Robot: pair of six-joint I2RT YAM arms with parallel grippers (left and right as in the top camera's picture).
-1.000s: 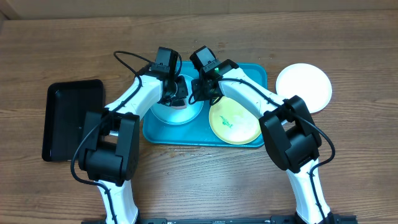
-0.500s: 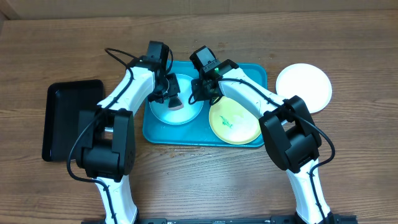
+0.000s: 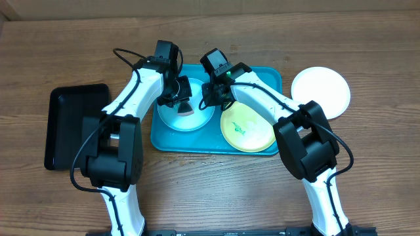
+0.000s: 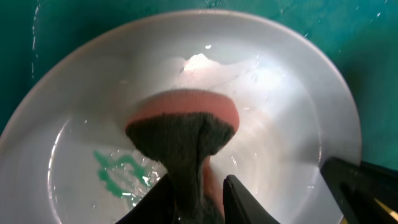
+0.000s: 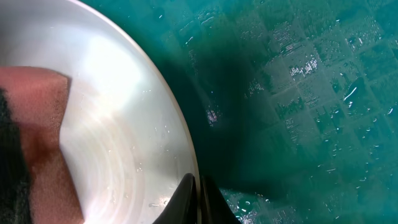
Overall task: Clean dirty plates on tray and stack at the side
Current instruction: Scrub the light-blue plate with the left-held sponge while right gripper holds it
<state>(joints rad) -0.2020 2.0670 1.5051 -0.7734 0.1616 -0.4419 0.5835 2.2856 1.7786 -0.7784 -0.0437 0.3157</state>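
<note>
The pale blue plate [image 3: 186, 117] lies on the left of the turquoise tray [image 3: 270, 75]; the yellow-green plate [image 3: 248, 127], with a teal smudge, lies on its right. The white plate [image 3: 321, 91] rests on the table beside the tray. My left gripper [image 3: 182, 103] is shut on a pink sponge with a dark scouring side [image 4: 184, 127], pressed into the pale blue plate [image 4: 280, 106] beside a teal smudge [image 4: 118, 173]. My right gripper [image 3: 209, 98] is shut on that plate's rim [image 5: 184, 149], one finger inside, one outside. The sponge [image 5: 37, 143] shows there too.
A smaller black tray [image 3: 73, 124] lies on the wooden table at the left. The turquoise tray's textured base [image 5: 298, 93] is wet with droplets. Both arms cross over the tray's far half.
My left gripper with the sponge has moved only slightly over the pale blue plate. The right gripper has stayed on the rim.
</note>
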